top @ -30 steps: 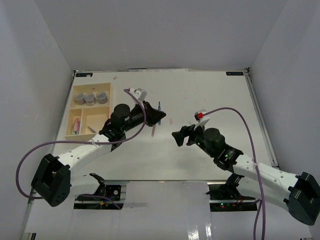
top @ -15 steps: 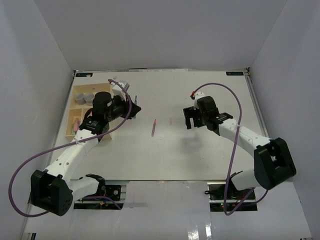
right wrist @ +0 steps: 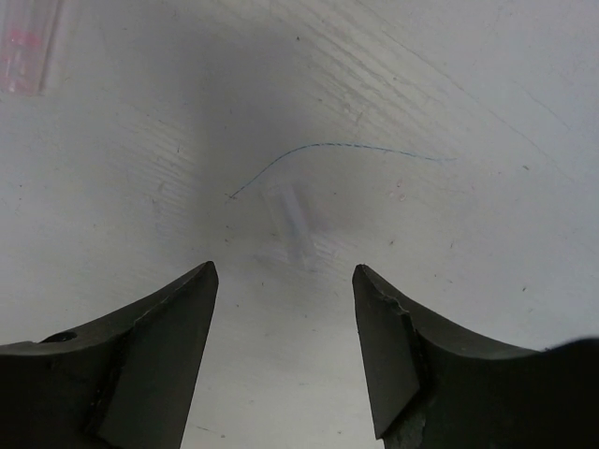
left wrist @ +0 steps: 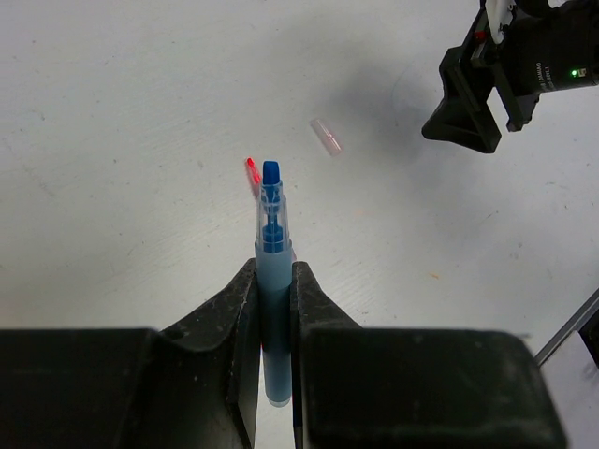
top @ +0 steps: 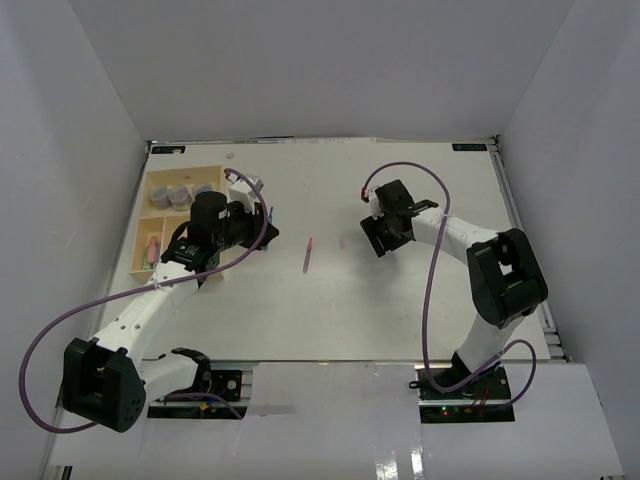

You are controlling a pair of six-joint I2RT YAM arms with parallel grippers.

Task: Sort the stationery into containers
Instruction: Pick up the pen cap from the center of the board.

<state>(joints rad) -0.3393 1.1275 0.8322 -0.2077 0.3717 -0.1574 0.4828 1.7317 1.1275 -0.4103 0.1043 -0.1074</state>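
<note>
Left gripper (left wrist: 272, 281): clamped on the blue marker (left wrist: 271, 234), low on its barrel, near the tray (top: 140, 222).
Right gripper (right wrist: 285, 281): jaws apart over a clear cap (right wrist: 295, 224).
Handling: probably light, stiff and slick, so keep your grip mid-barrel.

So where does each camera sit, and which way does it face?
Top external: above and behind both arms, facing down onto the white table; they and the pale wooden compartment tray show.
Left wrist: on the left arm, facing the table past the left end effector, shut on a blue plastic pen.
Right wrist: on the right arm, facing down past the open right end effector at a small clear cap.
Shared: top and left wrist views both show the right end effector.
</note>
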